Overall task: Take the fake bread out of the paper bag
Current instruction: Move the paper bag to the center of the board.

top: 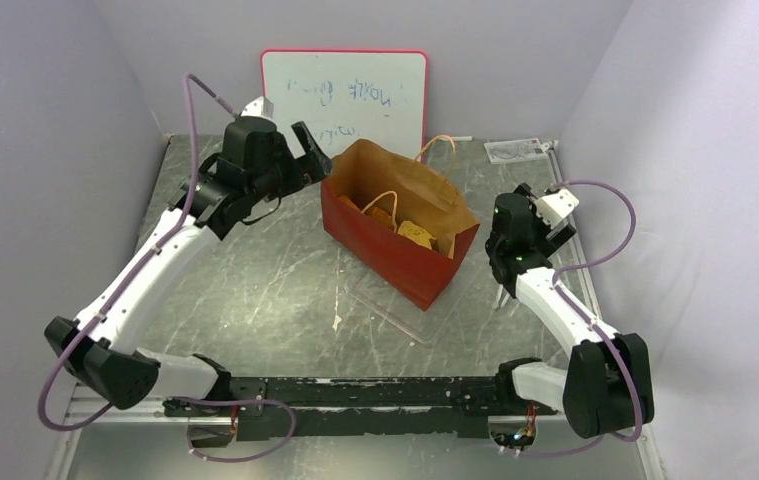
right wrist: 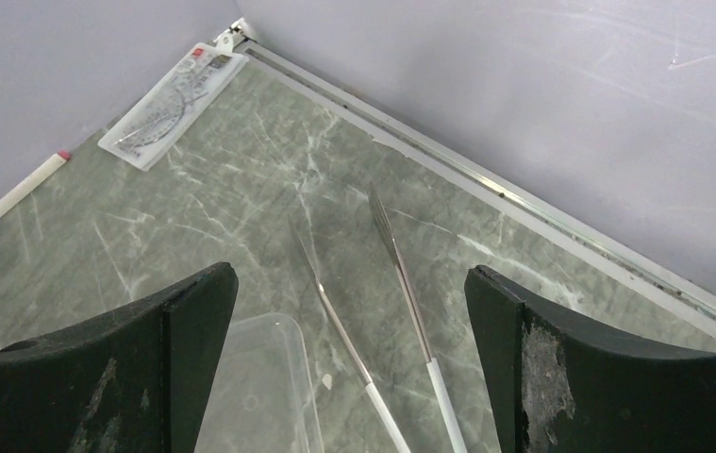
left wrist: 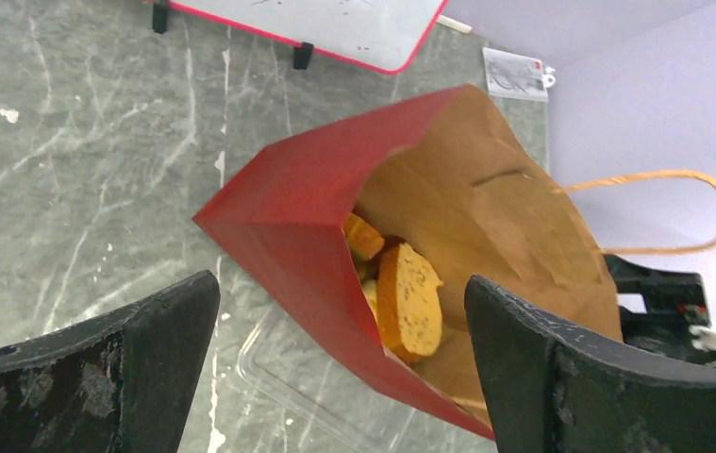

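Grey marbled tabletop (top: 255,290) between lilac walls carries the paper bag (top: 395,255), upright at the middle on a clear tray (top: 400,318), mouth up, the mouth's long side running from back-left to front-right. Only the top view takes in both arms and the whiteboard (top: 345,95) at the back wall. The left wrist view looks into the brown inside, where the fake bread (left wrist: 408,300) lies low in the bag: 1 orange slice on edge, speckled face to the camera, with smaller pieces beside it; from above these read only as orange patches. The left gripper (left wrist: 341,281) hangs just left of the bag's rim, jaws wide apart, empty. The right wrist view shows the back-right corner: a knife and a fork, a packaged protractor (right wrist: 174,104), a pen (right wrist: 19,189) by the wall, a corner of the tray. The right gripper (right wrist: 349,274), right of the bag, has its jaws wide apart, empty
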You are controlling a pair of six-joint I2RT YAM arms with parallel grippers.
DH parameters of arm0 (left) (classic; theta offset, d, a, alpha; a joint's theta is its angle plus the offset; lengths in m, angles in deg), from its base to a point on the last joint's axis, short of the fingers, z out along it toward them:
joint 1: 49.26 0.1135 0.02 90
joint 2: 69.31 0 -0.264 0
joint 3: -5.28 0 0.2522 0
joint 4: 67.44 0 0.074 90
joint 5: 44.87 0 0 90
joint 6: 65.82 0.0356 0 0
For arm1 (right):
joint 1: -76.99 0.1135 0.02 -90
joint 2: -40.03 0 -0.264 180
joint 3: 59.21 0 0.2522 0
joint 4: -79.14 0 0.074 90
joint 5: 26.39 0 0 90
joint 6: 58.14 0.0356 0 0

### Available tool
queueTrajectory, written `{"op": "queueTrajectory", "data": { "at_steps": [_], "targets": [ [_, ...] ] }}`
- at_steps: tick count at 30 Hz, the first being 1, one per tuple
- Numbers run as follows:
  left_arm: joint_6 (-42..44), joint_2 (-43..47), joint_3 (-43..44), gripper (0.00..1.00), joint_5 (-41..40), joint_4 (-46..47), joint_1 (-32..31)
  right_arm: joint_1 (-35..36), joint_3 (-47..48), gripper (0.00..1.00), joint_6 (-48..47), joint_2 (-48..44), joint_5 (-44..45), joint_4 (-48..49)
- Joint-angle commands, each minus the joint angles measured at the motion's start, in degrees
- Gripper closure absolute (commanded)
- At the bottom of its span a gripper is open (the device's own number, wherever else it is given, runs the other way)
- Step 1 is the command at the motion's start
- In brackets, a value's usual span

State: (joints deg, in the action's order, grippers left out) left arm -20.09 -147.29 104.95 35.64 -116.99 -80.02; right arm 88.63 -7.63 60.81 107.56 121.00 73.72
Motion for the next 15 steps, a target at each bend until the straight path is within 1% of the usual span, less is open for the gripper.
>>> {"op": "queueTrajectory", "data": {
  "at_steps": [1,9,15],
  "targets": [
    [-1.7,2.3,-0.3,0.03,1.1,-2.3,-3.2,0.1,0.7,0.06,2.2,-1.1,2.0,-2.2],
    [-1.4,-5.1,3.5,0.03,-1.6,-2.9,-9.0,0.1,-0.2,0.07,3.1,-3.6,1.9,-4.3],
    [-2.9,-7.0,2.9,0.03,-3.1,-1.5,-9.5,0.1,-0.6,0.07,2.6,-5.5,0.8,-4.4]
  ]
}}
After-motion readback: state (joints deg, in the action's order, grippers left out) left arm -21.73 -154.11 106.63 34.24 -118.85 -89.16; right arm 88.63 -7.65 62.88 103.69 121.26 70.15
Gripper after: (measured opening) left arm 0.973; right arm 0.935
